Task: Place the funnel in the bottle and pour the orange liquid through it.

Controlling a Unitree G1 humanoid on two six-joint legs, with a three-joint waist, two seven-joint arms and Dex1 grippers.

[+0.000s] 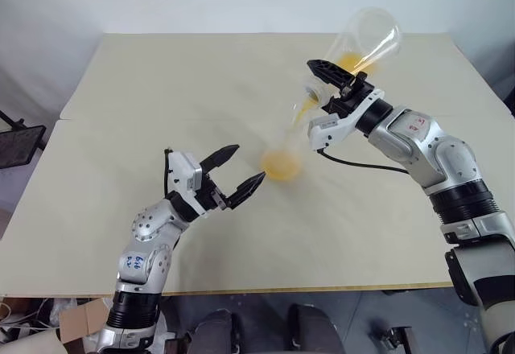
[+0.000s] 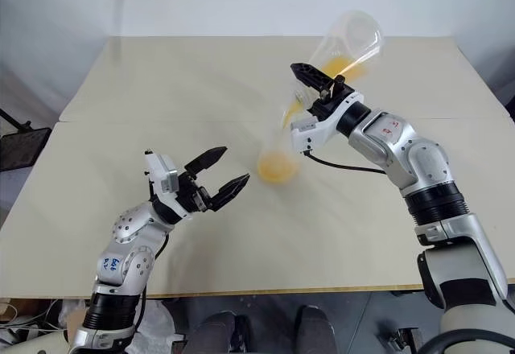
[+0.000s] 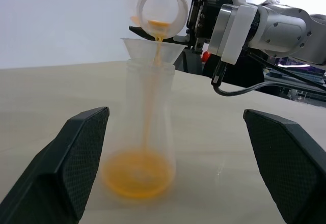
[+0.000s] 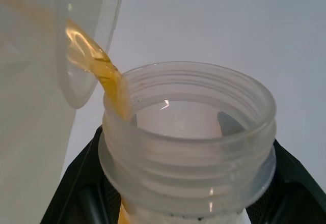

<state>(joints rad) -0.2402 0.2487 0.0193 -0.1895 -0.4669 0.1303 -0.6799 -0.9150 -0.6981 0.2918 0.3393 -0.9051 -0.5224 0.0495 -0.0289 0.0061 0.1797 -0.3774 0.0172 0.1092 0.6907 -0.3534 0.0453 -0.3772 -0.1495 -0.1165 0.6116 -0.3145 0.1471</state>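
While the left wrist view reveals the funnel (image 3: 153, 51) atop the bottle (image 3: 147, 127), right gripper (image 1: 326, 88) jaws clamp a pouring flask (image 1: 366, 44), left gripper (image 1: 237, 173) jaws spread.

The funnel (image 3: 153, 51) is so clear that its stem is hard to see. The picture's edge cuts off the left gripper (image 3: 178, 183) fingers.

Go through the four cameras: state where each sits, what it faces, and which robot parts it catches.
Left eye view: head, looking down on the table; both arms show.
Right eye view: same scene, slightly offset.
Left wrist view: along the open left gripper at the bottle, funnel and right gripper.
Right wrist view: close on the tilted flask pouring orange liquid.
Shared: the pour.
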